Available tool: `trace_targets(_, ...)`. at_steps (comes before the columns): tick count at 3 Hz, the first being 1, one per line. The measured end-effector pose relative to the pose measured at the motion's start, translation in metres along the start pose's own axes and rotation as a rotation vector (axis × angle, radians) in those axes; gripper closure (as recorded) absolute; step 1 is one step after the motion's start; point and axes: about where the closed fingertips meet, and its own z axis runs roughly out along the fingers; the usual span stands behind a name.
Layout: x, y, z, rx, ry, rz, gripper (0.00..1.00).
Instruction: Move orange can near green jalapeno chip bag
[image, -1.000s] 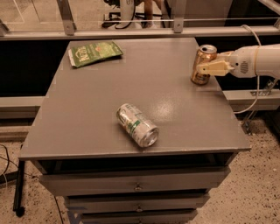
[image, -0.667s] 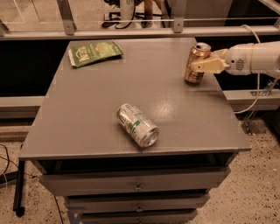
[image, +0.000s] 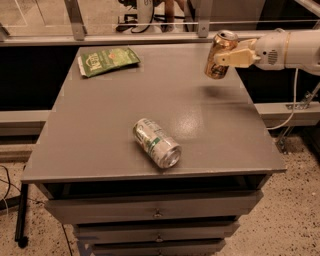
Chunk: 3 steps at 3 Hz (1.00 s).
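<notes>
The end effector (image: 221, 59) reaches in from the right, over the far right part of the surface (image: 95, 130), and is pinching the orange can (image: 220, 52) across its middle. One tan finger (image: 234, 58) lies across the side of the can that faces the camera. The can is tilted, its silver top leaning up and to the right and its base pointing down and to the left. It looks to be off the surface, since a faint dark shadow (image: 217, 91) lies on the grey top apart from the base. The white arm (image: 292, 47) runs off the right edge of the view, and a thin cable (image: 295, 100) hangs below it. The bag (image: 107, 60) lies flat at the far left corner of the surface, well apart from the orange can, with bare grey top between them. A silver can (image: 156, 143) with green markings lies on its side near the front, about midway across, its open-ended top pointing toward the front right; it touches neither the bag nor the orange can. The surface is the top of a grey cabinet with drawers (image: 155, 212) below its front edge, standing on a speckled floor (image: 300, 215). A metal rail (image: 150, 24) runs behind the far edge.
</notes>
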Motion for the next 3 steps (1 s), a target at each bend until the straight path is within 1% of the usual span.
trace_targets(1, -0.012, 0.01, 0.023, -0.012, -0.013, -0.043, 1.0)
trace_targets(2, -0.024, 0.027, 0.064, -0.006, -0.01, -0.09, 1.0)
trace_targets(3, -0.021, 0.04, 0.104, 0.025, 0.041, -0.135, 1.0)
